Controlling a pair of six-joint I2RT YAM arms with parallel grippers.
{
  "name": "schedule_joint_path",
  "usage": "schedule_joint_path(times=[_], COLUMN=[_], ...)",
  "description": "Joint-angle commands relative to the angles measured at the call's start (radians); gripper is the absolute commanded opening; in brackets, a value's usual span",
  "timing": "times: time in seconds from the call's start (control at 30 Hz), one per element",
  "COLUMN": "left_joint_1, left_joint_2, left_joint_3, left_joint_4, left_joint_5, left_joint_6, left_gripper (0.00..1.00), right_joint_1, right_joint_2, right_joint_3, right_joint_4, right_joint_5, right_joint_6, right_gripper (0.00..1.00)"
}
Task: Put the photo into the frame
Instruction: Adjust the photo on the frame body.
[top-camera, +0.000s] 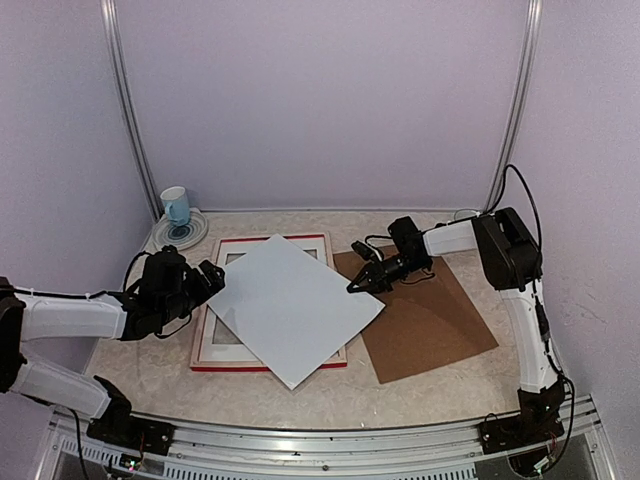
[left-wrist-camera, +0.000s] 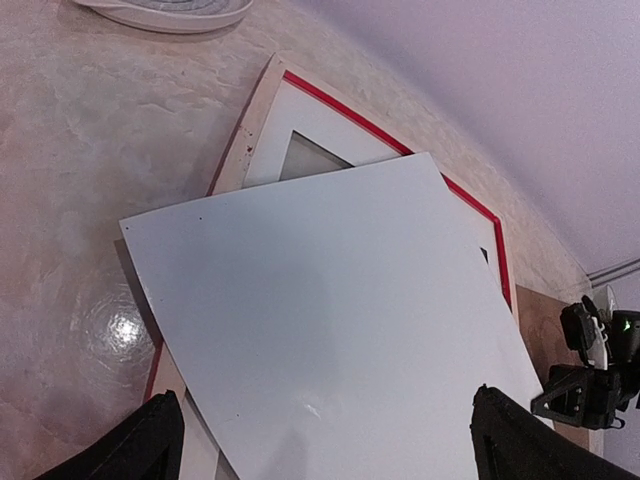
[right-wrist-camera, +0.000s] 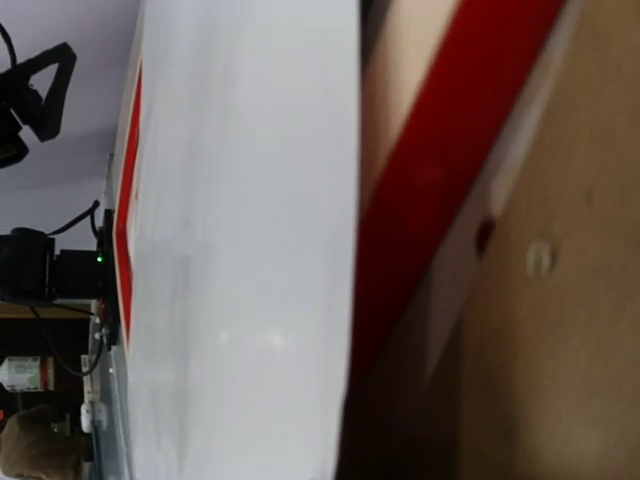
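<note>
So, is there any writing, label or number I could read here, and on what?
None can be read.
The photo lies blank white side up on the red frame.
The brown board is plain.
The mug has a blue pattern too small to tell.

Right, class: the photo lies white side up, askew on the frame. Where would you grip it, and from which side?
Probably the right corner of the photo, coming from the right. It is thin and flat, so only an overhanging part lets a finger slip beneath; that corner juts past the frame over the brown board.
</note>
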Motion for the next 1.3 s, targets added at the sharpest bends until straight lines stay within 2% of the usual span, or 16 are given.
schedule_joint_path(times=[0.0,0.2,0.5,0.67,0.83,1.27], left_joint_1=[0.008,0.008,0.009,0.009,0.009,0.009], left_joint_2=[0.003,0.01,0.017,0.018,0.018,0.001], left_joint_3=[-0.013,-0.01,-0.008,-0.007,-0.004,-0.008], left_joint_4=[0.029,0.033,0.035,0.036,0.038,0.022], left_joint_5=[0.004,0.003,0.0,-0.001,-0.003,-0.019], left_joint_6=[0.001,0.0,0.0,-0.001,-0.002,-0.006], left_gripper=[0.99,0.99,0.99,0.99,0.99,0.99], right_joint_1=[0.007,0.007,0.01,0.022,0.04,0.111], right_joint_2=[-0.079,-0.167,-0.276,-0.335,-0.397,-0.517], right_joint_3=[-0.079,-0.186,-0.333,-0.411,-0.506,-0.645], right_joint_4=[0.094,0.233,0.372,0.401,0.498,0.598], right_joint_5=[-0.008,0.02,0.159,0.253,0.313,0.478], right_joint_6=[0.09,0.22,0.374,0.425,0.515,0.663], right_gripper=[0.0,0.0,0.0,0.0,0.0,0.0])
